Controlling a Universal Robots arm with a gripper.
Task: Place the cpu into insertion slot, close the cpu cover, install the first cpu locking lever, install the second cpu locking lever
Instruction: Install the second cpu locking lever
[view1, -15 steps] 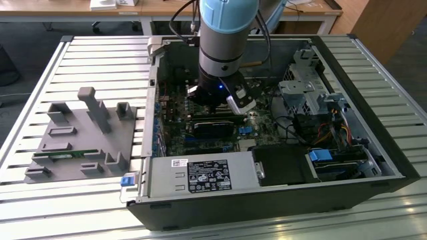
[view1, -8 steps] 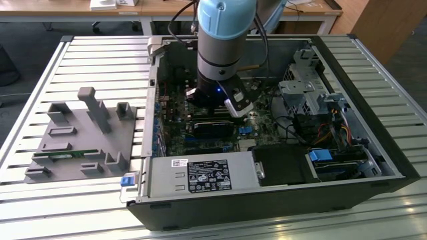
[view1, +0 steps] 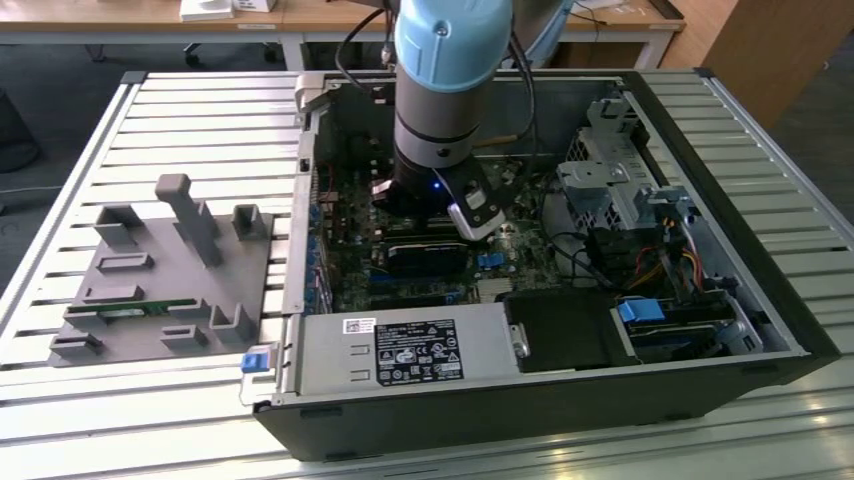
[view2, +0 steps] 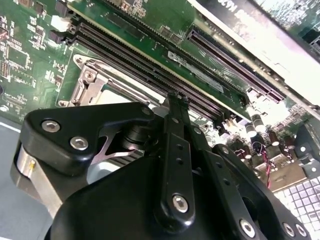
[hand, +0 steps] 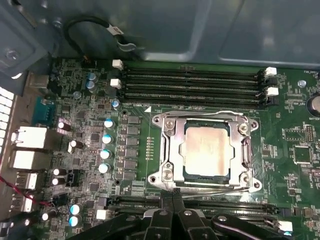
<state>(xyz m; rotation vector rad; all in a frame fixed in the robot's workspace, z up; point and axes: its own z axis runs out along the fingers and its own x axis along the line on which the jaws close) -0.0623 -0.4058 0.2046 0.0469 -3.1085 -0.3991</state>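
Note:
The cpu (hand: 206, 150), a dull silver square chip, lies flat in the insertion slot (hand: 207, 176) on the green board. The cpu cover (hand: 170, 150), a silvery frame plate, lies closed around the chip, which shows through its window. One thin wire lever (hand: 200, 114) runs along the socket edge nearest the four memory slots. A second lever (hand: 220, 188) runs along the opposite edge. My gripper (hand: 172, 196) is shut, its tips at that second edge by the lever's end. In the second wrist view the shut gripper (view2: 172, 100) hangs just over the socket frame (view2: 92, 80).
Long black memory slots (hand: 195, 85) flank the socket, with more (hand: 225, 205) by my fingers. Capacitors (hand: 106, 137) stand beside it. The arm (view1: 447, 80) reaches down into the open case, behind the power supply (view1: 400, 350) and left of the drive cage (view1: 607, 180). A grey fixture (view1: 160, 270) sits outside.

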